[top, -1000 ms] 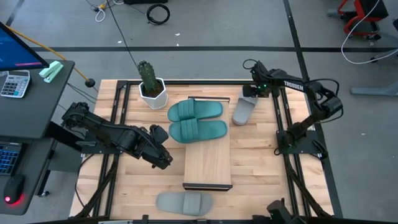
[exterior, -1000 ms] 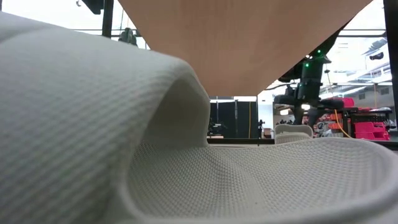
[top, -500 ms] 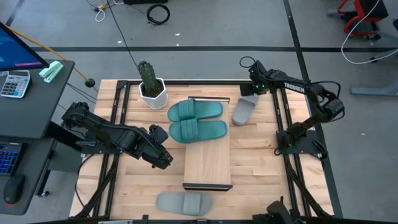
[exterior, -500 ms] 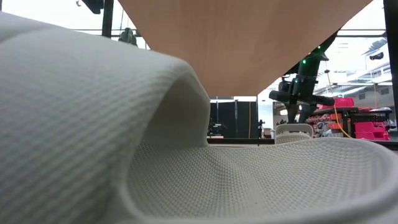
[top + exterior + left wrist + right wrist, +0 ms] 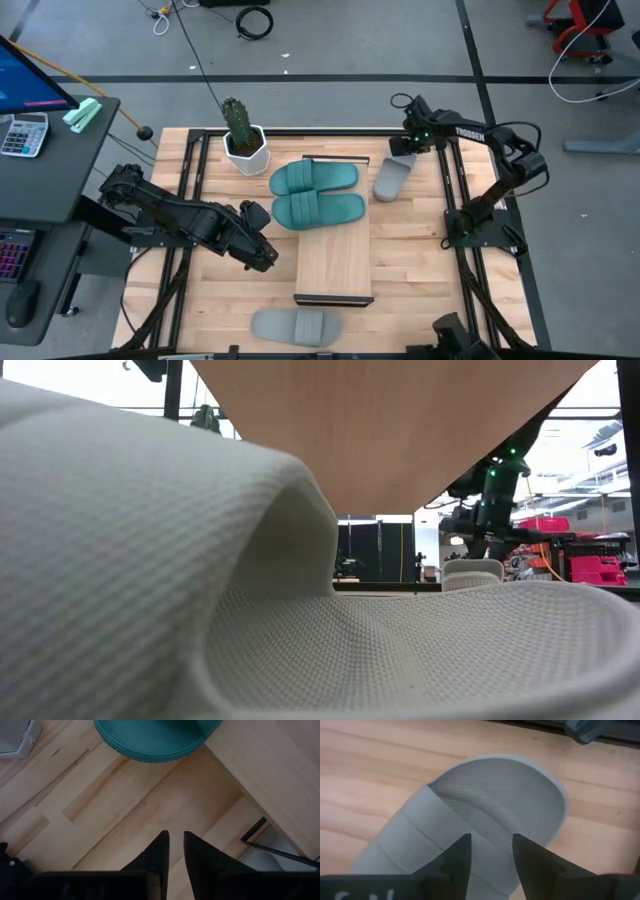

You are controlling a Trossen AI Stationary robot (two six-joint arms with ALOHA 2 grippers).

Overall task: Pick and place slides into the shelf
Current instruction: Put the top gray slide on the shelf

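Note:
Two teal slides lie side by side across the far end of the shelf, soles down, overhanging its left edge. One grey slide lies on the table right of the shelf, near the far edge. My right gripper is open and hovers just over its far end, both fingers above the slide. The other grey slide lies at the near edge. My left gripper is slightly open, left of the shelf, above bare table.
A potted cactus in a white pot stands at the far edge, left of the shelf. Dark frame rails run along the table's left and right sides. Bare board shows on the shelf's near half. A desk with a keyboard stands beyond the left side.
My right gripper has shifted a little over the far grey slide, rising slightly toward the far edge and then settling back down. It stays open. The slides and my left arm have kept still.

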